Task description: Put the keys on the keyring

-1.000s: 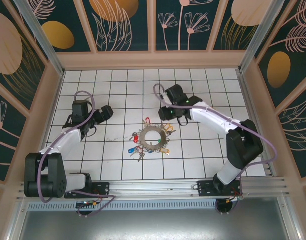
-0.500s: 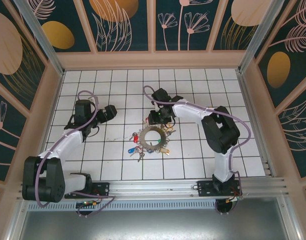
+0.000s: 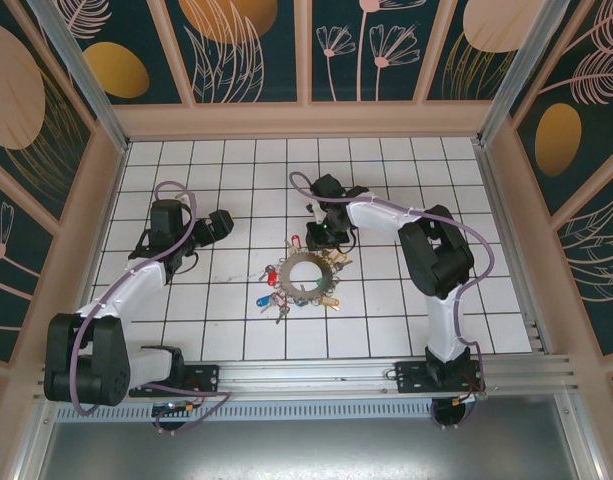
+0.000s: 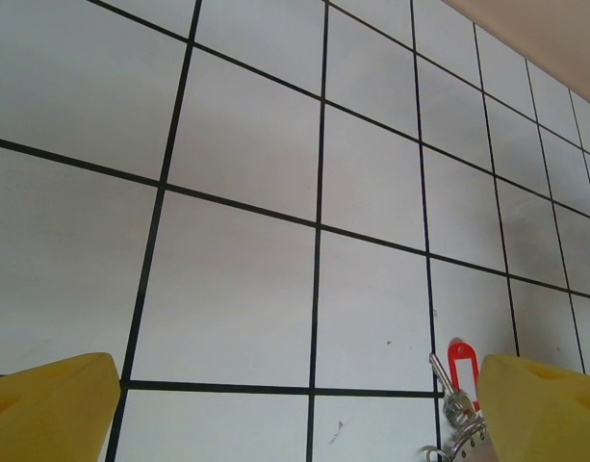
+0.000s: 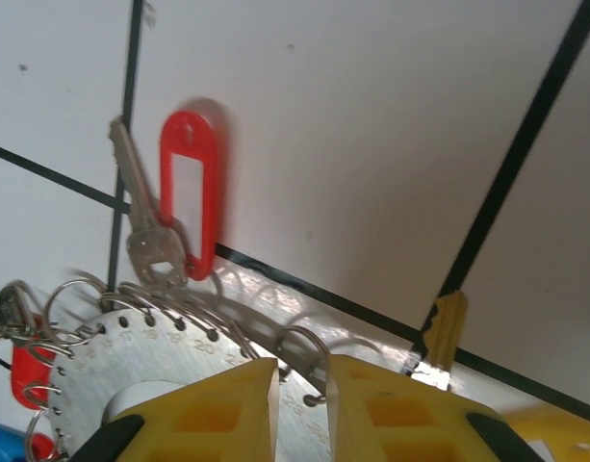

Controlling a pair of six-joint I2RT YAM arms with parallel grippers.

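Top external camera: fixed high, above and behind the arm bases [image 3: 176, 378], tilted down and forward, far off. It takes in the whole tiled worktop [image 3: 406, 310] from near edge to far edge. Left wrist camera: low over the tiles left of centre, facing across them at a shallow angle, the left gripper's fingertips [image 4: 49, 404] in the frame's bottom corners. Right wrist camera: very near, looking steeply down on the far rim of the keyring [image 5: 131, 361] mid-worktop, the right gripper's fingertips [image 5: 218, 409] along the bottom. All three views share the red-tagged key [image 3: 296, 241]. It sits low right in the left wrist view [image 4: 461, 364] and large in the right wrist view [image 5: 189, 207].
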